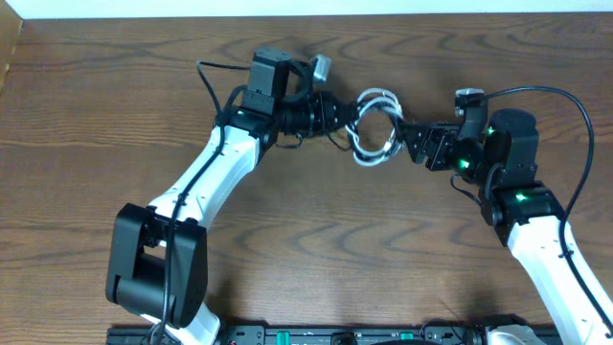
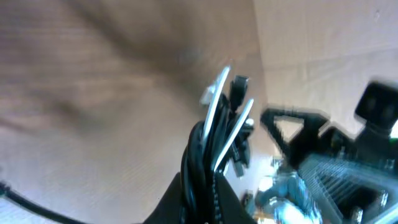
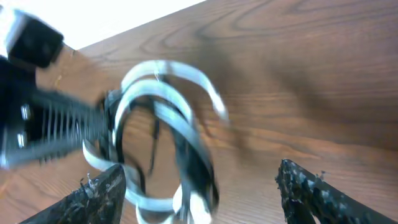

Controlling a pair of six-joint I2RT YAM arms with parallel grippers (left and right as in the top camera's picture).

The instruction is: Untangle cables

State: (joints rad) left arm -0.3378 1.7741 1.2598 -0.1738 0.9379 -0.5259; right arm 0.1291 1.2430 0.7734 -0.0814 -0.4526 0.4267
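Observation:
The cables (image 1: 374, 126) are a small bundle of white and black loops lifted between my two grippers at the table's upper middle. My left gripper (image 1: 347, 115) is shut on the bundle's left side; in the left wrist view the black and white cables (image 2: 219, 127) rise out of the closed left gripper (image 2: 208, 182). My right gripper (image 1: 408, 134) stands open at the bundle's right side. In the right wrist view the cable loops (image 3: 163, 118) hang between the wide-apart fingers (image 3: 102, 193) of the right gripper (image 3: 199, 190), not touched by them.
The wooden table (image 1: 316, 249) ends at a pale wall along the top. A thick black cord (image 1: 578, 107) arcs from the right arm, and another cord (image 1: 205, 75) lies by the left arm. The right arm's gripper (image 2: 292, 134) shows in the left wrist view.

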